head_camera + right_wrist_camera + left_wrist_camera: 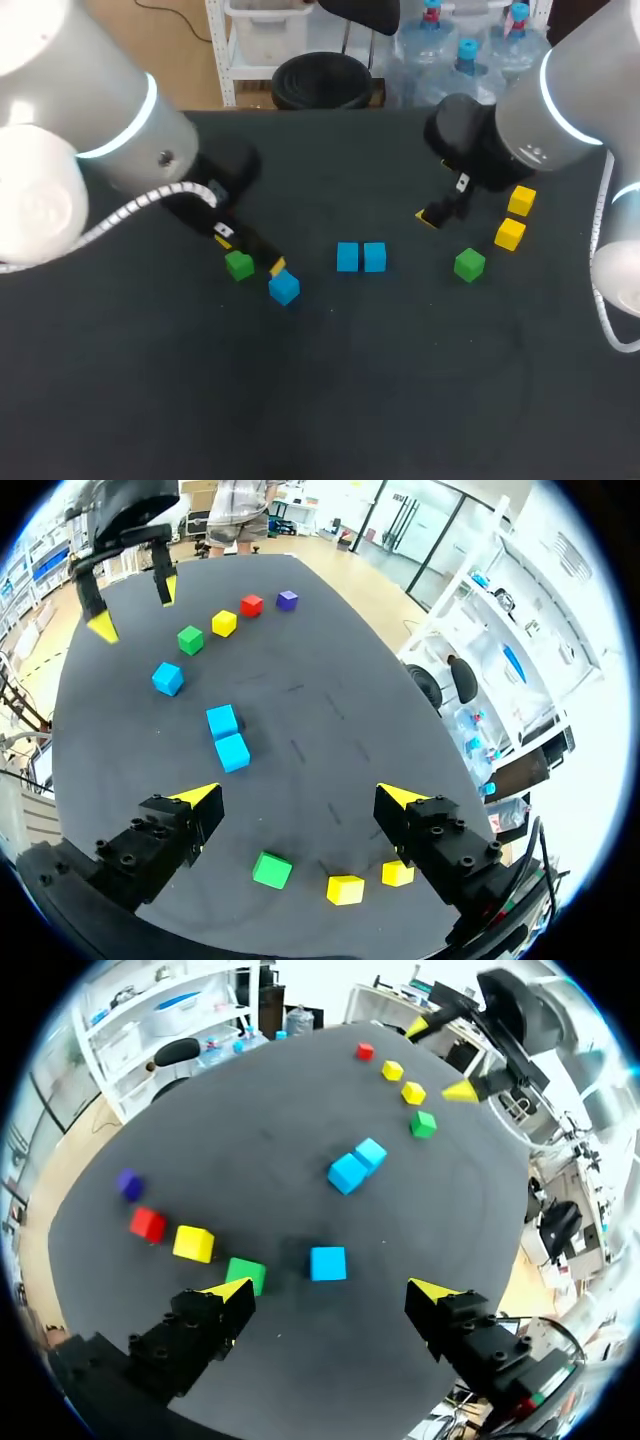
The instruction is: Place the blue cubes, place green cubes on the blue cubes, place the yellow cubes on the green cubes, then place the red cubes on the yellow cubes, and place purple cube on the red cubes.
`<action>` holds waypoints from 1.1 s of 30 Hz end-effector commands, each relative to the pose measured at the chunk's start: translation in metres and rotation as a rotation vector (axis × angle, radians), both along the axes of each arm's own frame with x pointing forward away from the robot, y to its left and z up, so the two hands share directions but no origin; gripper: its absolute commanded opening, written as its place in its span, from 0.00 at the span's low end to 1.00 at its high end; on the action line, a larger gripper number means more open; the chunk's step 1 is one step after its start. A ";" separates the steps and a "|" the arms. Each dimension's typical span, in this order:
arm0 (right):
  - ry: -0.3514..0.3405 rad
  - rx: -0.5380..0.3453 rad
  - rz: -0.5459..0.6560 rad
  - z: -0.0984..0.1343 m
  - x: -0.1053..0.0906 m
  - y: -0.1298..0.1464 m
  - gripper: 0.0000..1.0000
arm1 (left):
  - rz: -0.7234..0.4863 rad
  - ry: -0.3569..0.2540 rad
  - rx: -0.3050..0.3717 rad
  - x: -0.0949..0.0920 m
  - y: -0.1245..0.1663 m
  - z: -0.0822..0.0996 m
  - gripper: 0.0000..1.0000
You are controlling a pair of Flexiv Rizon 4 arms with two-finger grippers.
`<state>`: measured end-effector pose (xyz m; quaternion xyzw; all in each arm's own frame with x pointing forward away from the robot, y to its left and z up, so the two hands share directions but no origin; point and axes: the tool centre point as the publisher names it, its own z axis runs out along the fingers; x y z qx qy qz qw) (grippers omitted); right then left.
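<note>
My left gripper [250, 253] [333, 1287] hangs open over a lone blue cube [284, 288] [328, 1263], which lies just ahead, between its fingers and untouched. A green cube [238, 265] [245, 1274] sits by one fingertip. Beyond it lie a yellow cube [193, 1243], a red cube [148, 1224] and a purple cube [129, 1184]. Two blue cubes [360, 257] [227, 736] stand side by side mid-table, a narrow gap between them. My right gripper [440, 212] [298, 798] is open and empty, above a green cube [469, 264] [272, 870] and two yellow cubes [510, 234] [346, 889].
Another red cube [365, 1051] lies past the two yellow ones at the right, hidden by my right arm in the head view. The black table [330, 380] has bare room along its front half.
</note>
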<state>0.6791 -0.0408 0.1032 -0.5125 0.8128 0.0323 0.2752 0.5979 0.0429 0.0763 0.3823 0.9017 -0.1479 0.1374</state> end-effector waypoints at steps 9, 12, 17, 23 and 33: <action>-0.021 -0.003 -0.012 -0.001 -0.004 -0.001 1.00 | -0.025 0.069 0.078 0.013 -0.015 -0.043 1.00; -0.021 -0.003 -0.012 -0.001 -0.004 -0.001 1.00 | -0.020 0.075 0.080 0.017 -0.014 -0.048 1.00; -0.021 -0.003 -0.012 -0.001 -0.004 -0.001 1.00 | -0.045 0.090 0.093 0.023 -0.012 -0.054 1.00; -0.021 -0.003 -0.012 -0.001 -0.004 -0.001 1.00 | -0.107 0.127 0.097 0.023 -0.011 -0.057 1.00; -0.021 -0.003 -0.012 -0.001 -0.004 -0.001 1.00 | -0.148 0.132 0.104 0.022 -0.017 -0.062 1.00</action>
